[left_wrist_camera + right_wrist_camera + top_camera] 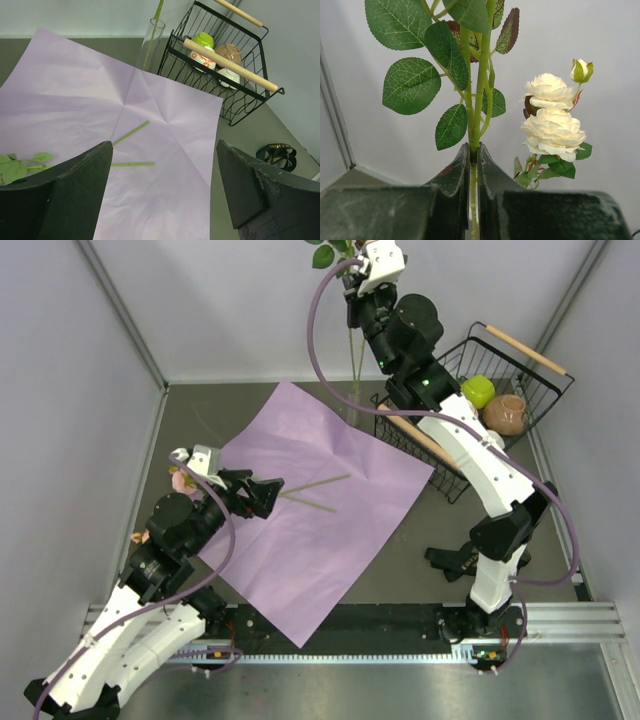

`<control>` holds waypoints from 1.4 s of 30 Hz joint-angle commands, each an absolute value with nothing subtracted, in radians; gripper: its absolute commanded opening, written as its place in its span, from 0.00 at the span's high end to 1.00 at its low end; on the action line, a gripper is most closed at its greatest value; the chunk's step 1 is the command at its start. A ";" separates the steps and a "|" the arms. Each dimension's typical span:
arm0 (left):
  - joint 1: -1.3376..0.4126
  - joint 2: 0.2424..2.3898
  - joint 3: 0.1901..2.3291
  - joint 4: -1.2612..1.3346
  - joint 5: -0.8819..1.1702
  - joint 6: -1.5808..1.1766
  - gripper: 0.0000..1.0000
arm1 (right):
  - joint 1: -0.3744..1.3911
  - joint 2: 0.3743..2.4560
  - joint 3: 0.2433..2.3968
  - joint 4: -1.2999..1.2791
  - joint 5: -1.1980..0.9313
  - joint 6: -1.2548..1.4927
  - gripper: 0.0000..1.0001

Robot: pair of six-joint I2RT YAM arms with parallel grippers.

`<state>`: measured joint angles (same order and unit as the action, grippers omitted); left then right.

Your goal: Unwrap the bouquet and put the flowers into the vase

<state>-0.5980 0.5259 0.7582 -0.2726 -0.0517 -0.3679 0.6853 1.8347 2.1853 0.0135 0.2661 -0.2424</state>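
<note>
I'm seeing the right gripper (474,156) pinching a leafy rose stem (481,100) tight. It is holding the stem upright high at the back, the lower end reaching down into the glass vase (152,44) beside the wire basket (240,95). The left gripper (164,150) is hovering with fingers wide apart, gripping nothing, over the flat lilac paper (90,95), where two stems (131,134) are lying. The black ribbon (276,154) is sitting on the table (240,145), off the paper.

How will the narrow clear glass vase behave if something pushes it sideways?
Tall and slim, the clear glass vase probably tips easily; the long green stem standing in it adds leverage. Being glass, it seems fragile and slippery.
</note>
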 commanded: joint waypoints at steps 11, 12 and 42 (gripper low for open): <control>-0.597 0.517 0.756 -0.261 -0.071 -0.371 0.09 | 0.692 1.804 2.083 0.074 0.273 -0.216 1.00; -0.597 0.517 0.756 -0.262 -0.071 -0.371 0.10 | 0.690 1.802 2.069 0.081 0.276 -0.215 1.00; -0.597 0.528 0.759 -0.253 -0.066 -0.368 0.09 | 0.693 1.689 1.999 -0.043 0.327 -0.169 1.00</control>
